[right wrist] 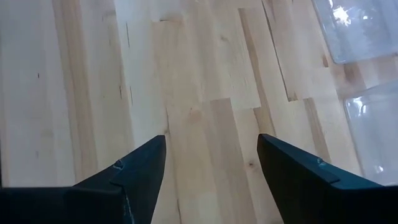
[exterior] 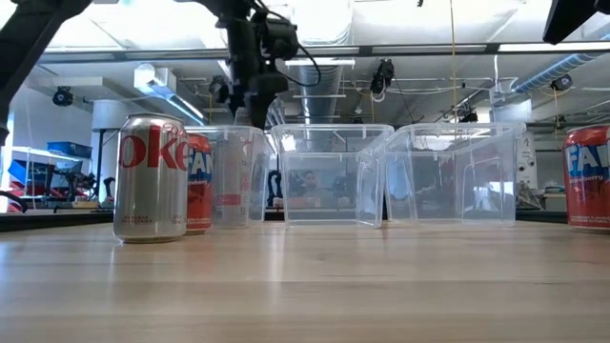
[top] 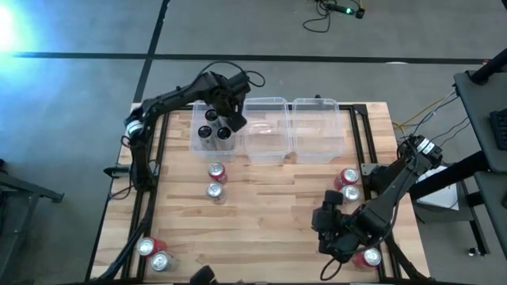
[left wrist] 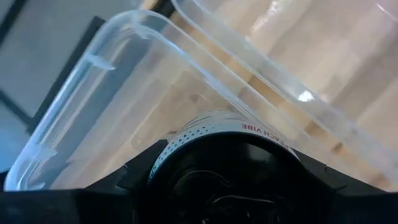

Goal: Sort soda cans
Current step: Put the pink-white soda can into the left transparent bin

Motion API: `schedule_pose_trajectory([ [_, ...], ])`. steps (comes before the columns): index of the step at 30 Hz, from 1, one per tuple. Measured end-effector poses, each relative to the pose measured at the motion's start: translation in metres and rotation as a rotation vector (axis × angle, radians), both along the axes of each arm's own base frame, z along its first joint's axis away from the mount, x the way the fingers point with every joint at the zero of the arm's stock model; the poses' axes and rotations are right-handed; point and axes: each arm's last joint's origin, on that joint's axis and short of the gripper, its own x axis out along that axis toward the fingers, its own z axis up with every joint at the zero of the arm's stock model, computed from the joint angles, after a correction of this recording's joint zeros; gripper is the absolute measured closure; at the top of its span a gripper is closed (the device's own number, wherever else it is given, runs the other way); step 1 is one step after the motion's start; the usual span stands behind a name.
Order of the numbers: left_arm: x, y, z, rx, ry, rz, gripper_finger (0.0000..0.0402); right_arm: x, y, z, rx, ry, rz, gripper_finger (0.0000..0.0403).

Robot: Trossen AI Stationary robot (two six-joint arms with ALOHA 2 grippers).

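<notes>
High view puts my left gripper (top: 228, 119) over the leftmost clear rectangular plastic bin (top: 196, 142), at the far side of the wooden table (top: 269, 206), and the left wrist view shows its fingers closed around a white cylindrical soda can (left wrist: 227, 158) with a black top, gripped from the sides, with the bin's rim and wall just beyond it. The can's long axis runs upright, straight down toward the bin floor, where three more white cans with black tops (top: 207, 131) already stand close together; the free spot looks to lie on the side nearest the middle clear bin (top: 265, 131), so I judge that the release turns on coming down there without knocking the neighbours. My right gripper (top: 337, 234) waits low over the table's near right part, its fingers spread wide over bare wood and holding nothing. Nearest to it lie a red can and a silver can (top: 349, 184) by the table's right edge, and another red can (top: 369, 257) just beside the arm at the near corner. A red and silver pair (top: 215, 180) stands mid-table, closer to my left arm, and another pair (top: 152, 253) sits at the near left corner. The rightmost clear bin (top: 317, 131) holds nothing yet.
</notes>
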Motion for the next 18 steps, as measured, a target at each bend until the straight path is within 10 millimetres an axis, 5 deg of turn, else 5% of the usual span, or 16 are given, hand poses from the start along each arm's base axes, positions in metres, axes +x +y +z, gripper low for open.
schedule_pose_trajectory([
  [11,-0.012,0.022,-0.003,-0.041,0.012,-0.250,0.0172,-0.002,0.002,-0.001,0.033,0.003,-0.025,0.0163],
  [18,-0.015,0.024,-0.030,-0.071,0.067,-0.342,0.0172,-0.001,0.002,0.000,0.032,0.003,-0.025,0.0153],
])
